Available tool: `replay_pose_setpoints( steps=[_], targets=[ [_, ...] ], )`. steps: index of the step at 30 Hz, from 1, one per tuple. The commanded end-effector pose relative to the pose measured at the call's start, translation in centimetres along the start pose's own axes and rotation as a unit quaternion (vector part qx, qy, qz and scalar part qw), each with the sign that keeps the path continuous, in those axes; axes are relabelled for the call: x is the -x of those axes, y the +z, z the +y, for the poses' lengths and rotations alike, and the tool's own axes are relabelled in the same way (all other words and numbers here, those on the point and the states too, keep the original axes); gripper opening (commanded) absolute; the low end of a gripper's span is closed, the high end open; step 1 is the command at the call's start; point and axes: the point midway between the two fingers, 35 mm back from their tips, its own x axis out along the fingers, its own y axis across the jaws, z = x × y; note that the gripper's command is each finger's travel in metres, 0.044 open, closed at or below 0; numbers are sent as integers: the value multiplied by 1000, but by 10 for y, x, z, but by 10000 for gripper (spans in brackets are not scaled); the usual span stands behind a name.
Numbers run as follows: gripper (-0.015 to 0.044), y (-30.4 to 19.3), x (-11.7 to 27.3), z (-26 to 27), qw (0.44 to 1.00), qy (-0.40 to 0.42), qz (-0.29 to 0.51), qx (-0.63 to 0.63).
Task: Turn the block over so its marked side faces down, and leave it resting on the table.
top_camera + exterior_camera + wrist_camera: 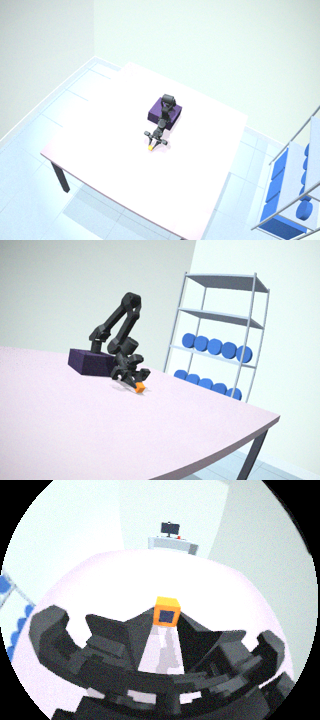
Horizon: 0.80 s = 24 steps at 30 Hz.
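A small orange block (150,148) (140,387) (167,601) is between the fingertips of my gripper (150,146) (138,385) (165,611), which is shut on it. The gripper slants down and forward. The block is tilted, very low over the table (103,155) (103,433) (100,580); I cannot tell if its lower edge touches. Its marked side, with a dark blue square (166,616), shows in the wrist view and faces back toward the gripper's palm. The block's underside is hidden.
The arm stands on a dark purple base (153,113) (96,365) behind the gripper. A metal rack with blue items (304,210) (214,346) stands beyond the table. A desk (172,544) with a monitor (170,528) shows far ahead in the wrist view.
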Motion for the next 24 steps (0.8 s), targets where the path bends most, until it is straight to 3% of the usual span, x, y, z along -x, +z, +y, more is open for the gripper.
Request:
replay_pose_setpoints(
  steps=[1,4,21,24],
  targets=[
    [0,0,1,-1,1000,-2,-2,3],
    [0,0,1,-1,1000,-2,-2,3],
    [440,0,1,-1,1000,-2,-2,3],
    [440,0,1,-1,1000,-2,-2,3]
  ],
)
